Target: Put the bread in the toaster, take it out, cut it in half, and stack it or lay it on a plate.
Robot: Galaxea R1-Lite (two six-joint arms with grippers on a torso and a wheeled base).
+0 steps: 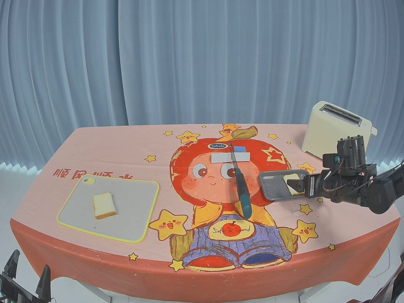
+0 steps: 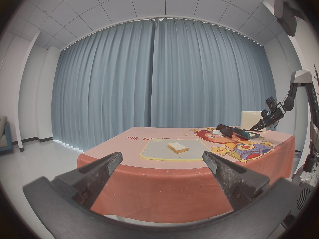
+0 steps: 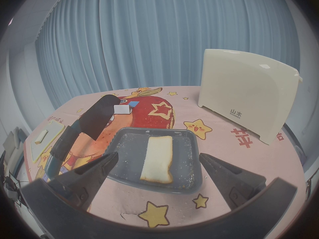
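One half slice of bread [image 1: 104, 205] lies on the grey cutting board [image 1: 134, 215] at the left. Another half slice [image 3: 159, 158] lies on the dark grey plate [image 3: 189, 180] at the right, in front of the cream toaster [image 1: 336, 131]. The teal-handled knife [image 1: 243, 186] lies mid-table, its blade on a white rest [image 1: 230, 156]. My right gripper [image 1: 294, 186] is open just above the plate's right edge, its fingers [image 3: 99, 170] either side of the bread without touching it. Off the table's front-left corner my left gripper [image 2: 161, 156] hangs open and holds nothing.
The table carries a pink cartoon cloth [image 1: 126, 156]; a blue curtain hangs behind it. The toaster's slots [image 1: 341, 115] face up at the back right corner. Bare cloth lies between the board and the knife.
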